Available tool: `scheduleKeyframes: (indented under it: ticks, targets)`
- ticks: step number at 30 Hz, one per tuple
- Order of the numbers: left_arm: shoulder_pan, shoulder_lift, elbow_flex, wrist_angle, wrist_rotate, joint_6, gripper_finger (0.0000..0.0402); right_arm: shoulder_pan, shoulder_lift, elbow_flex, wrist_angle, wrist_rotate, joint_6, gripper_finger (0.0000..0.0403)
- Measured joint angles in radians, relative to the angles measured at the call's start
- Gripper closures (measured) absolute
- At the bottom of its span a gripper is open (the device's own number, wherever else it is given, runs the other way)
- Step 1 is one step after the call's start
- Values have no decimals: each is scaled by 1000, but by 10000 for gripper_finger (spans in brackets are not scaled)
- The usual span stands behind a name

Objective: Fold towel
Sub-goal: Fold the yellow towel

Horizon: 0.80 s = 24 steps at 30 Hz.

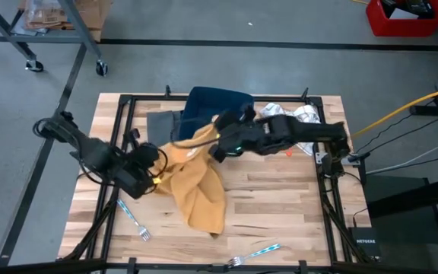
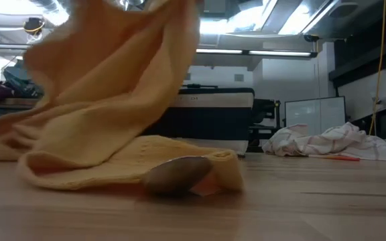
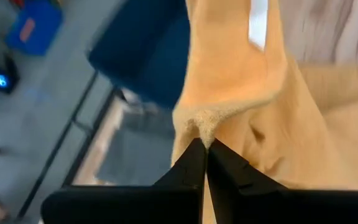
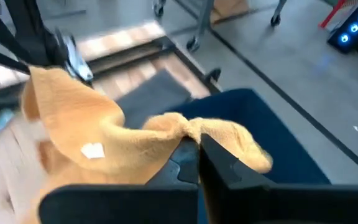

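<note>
Yellow cloth hung between my two arms: the towel (image 1: 196, 179) was lifted off the wooden table (image 1: 280, 205) along one edge, its lower part trailing down onto the boards toward the front. My left gripper (image 3: 204, 152) was clenched on one bunched corner of it, and my right gripper (image 4: 197, 146) was pinched tight on the other corner above a dark blue bin (image 1: 215, 103) and a grey cloth (image 1: 162, 125) at the back. A white rag (image 1: 304, 116) lay at the back right, and two forks (image 1: 133, 219) (image 1: 253, 255) rested near the front edge.
</note>
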Motion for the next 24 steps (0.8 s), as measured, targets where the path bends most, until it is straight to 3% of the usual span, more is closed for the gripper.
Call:
scheduleKeyframes:
  ticks: [11,18,24]
  targets:
    - [88,-13,374,37,-364,219,401,-1,-153,-11,109,107,-3,399]
    - [186,-16,517,294,-370,488,401,-3,-231,-11,349,152,-80,398]
    - [178,-14,587,647,-279,804,401,0,-290,-11,497,134,-78,398]
